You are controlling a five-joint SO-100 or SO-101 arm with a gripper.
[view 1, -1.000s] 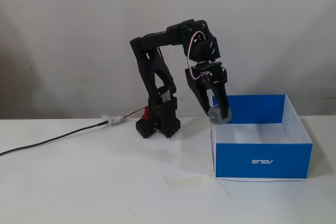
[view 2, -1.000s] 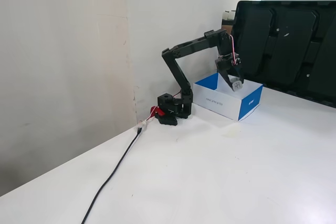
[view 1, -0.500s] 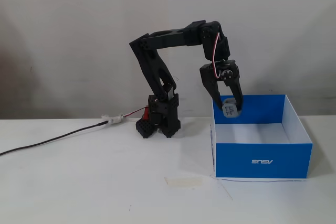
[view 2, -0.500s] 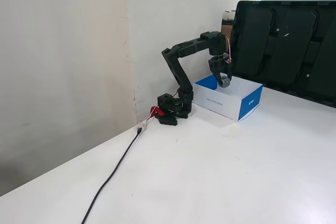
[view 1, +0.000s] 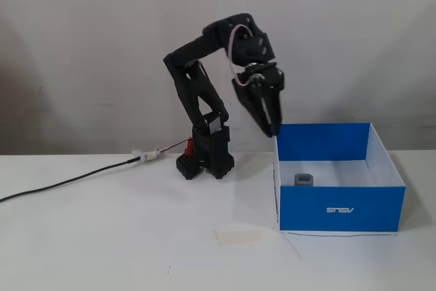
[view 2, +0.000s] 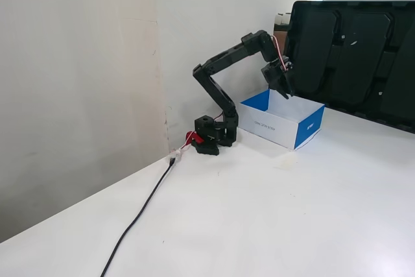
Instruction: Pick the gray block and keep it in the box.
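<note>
Inspecting from the front fixed view, I find the gray block (view 1: 304, 180) lying on the white floor of the box (view 1: 340, 209), toward the box's left half and short of its back wall. The block sits free, touching nothing of mine.

My pincer (view 1: 273, 130) hangs above the box's back-left corner, tips pointing down and clear of the rim. Its fingers (view 1: 262, 110) taper to what looks like one point with nothing between them, so I read them as together, though the dark plastic makes a narrow gap hard to rule out. In the side fixed view the pincer (view 2: 287, 93) hovers over the box (view 2: 310, 129) near its far wall; finger state cannot be told there, and the block is hidden by the box walls.

My base (view 1: 210, 158) stands on the bench (view 1: 136, 236) just left of the box. A black cable (view 1: 68, 182) runs farther left from the base.
</note>
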